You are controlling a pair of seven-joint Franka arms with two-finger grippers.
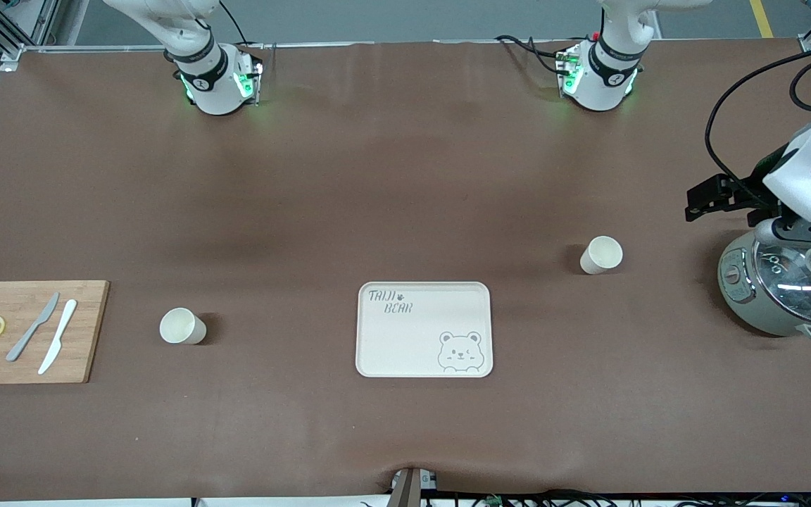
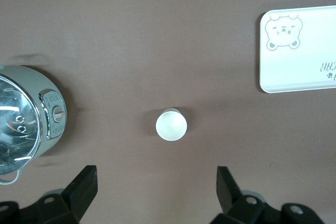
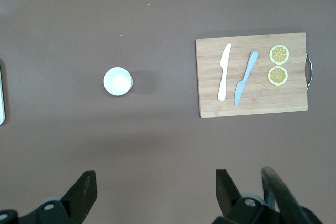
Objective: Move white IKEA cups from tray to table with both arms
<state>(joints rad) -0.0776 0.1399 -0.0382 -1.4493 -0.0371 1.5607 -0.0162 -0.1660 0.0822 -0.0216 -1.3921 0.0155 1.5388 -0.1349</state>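
Two cream-white cups stand upright on the brown table. One cup (image 1: 601, 254) stands toward the left arm's end; the left wrist view shows it (image 2: 171, 125) from above. The other cup (image 1: 182, 326) stands toward the right arm's end; the right wrist view shows it (image 3: 117, 81). The bear-printed tray (image 1: 405, 338) lies empty between them. My left gripper (image 1: 694, 203) hangs high beside the cooker, open and empty (image 2: 156, 182). My right gripper (image 3: 156, 182) is open and empty, high over the table, out of the front view.
A grey rice cooker with a glass lid (image 1: 778, 289) stands at the left arm's end, under that arm's wrist. A wooden cutting board (image 1: 89, 331) with two knives and two lemon slices lies at the right arm's end.
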